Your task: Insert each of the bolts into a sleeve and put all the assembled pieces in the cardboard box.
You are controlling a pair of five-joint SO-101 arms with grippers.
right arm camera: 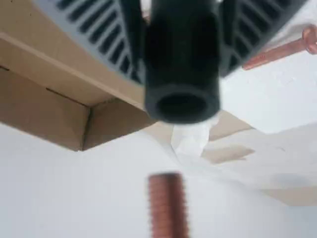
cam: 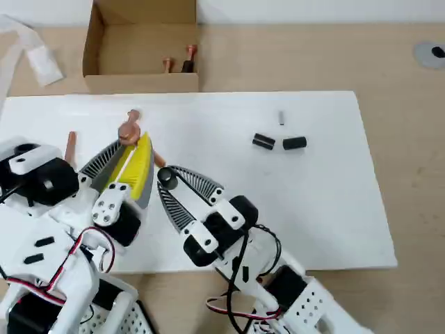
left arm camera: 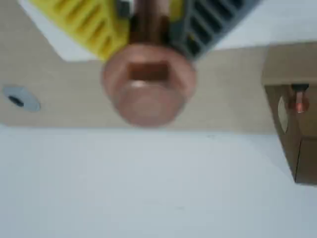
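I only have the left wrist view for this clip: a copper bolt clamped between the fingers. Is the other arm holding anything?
Observer: Yes. The right gripper is shut on a black sleeve, close beside the left arm.
Operator: So my bolt has a partner. Any sleeves left over?
Observer: Two loose sleeves lie side by side on the white sheet, out to the right.
Operator: I see a corner of the cardboard box. What's inside?
Observer: The cardboard box holds two copper-topped pieces against its near wall. One shows a black sleeve.
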